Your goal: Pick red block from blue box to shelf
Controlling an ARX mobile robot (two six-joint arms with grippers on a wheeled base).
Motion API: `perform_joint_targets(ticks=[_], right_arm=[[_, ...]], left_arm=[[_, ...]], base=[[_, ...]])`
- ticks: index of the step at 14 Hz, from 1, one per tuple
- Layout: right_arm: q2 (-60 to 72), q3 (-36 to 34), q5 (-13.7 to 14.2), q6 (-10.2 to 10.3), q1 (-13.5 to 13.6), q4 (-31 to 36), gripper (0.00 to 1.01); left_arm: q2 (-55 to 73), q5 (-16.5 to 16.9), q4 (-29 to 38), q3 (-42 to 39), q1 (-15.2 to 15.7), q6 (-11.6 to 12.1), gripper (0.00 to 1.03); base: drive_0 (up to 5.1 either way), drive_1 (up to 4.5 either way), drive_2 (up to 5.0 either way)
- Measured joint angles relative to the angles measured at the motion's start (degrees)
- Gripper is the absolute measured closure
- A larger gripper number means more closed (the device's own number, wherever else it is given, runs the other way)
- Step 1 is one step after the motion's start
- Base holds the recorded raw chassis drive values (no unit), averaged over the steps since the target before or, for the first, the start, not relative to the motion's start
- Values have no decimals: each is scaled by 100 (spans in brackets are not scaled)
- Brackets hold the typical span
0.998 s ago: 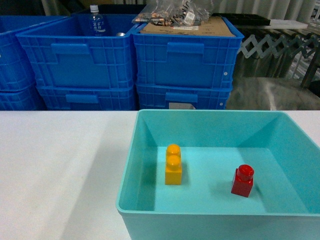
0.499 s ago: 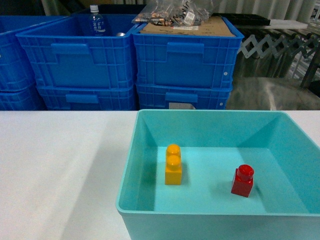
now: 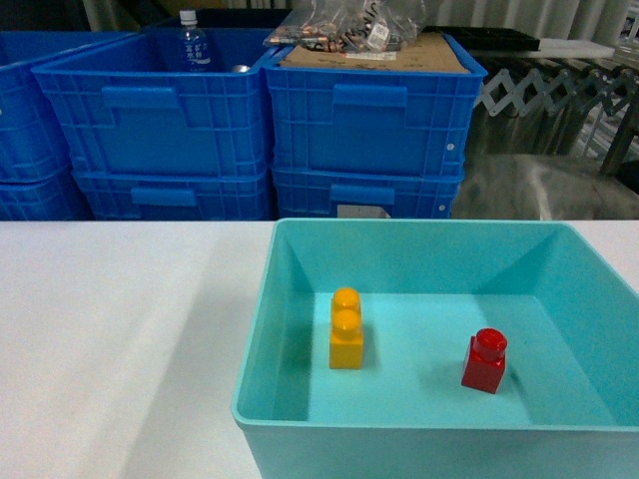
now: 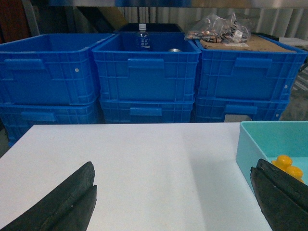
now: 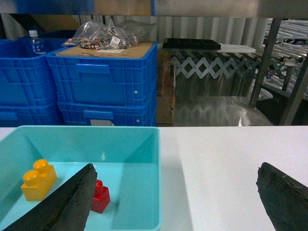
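A light turquoise smooth-walled plastic box [image 3: 254, 399] sits on a white table [image 3: 120, 339], at the near right of the head view. Inside it, on the floor toward the right, stands a small red plastic brick with one round stud on top [image 3: 485, 361] — upright, touching nothing else. Well apart from it, toward the left wall, stands a taller orange-yellow two-stud brick [image 3: 346, 329].

Neither arm appears in the head view. In the left wrist view the left gripper [image 4: 175, 199] has its two black fingers [image 4: 62, 202] spread wide over bare table, with the turquoise box at the right edge. In the right wrist view the right gripper [image 5: 178, 202] is likewise spread wide — its left finger [image 5: 67, 202] overlaps the box and partly hides the red brick, the other hangs over bare table.

Behind the table are stacked dark blue ribbed crates [image 3: 369, 110]; one holds a clear bottle [image 3: 192, 45], another carries cardboard and clear bags [image 3: 349, 25]. Shiny metal posts and rails of a rack [image 5: 284, 67] stand at the far right.
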Motion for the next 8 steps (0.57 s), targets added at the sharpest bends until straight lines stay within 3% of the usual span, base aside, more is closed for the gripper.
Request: perform_joint_targets(ticks=[8], right_arm=[[0, -2, 0, 0, 0, 0, 3]], left_arm=[[0, -2, 0, 0, 0, 0, 5]], base=[[0, 0, 0]])
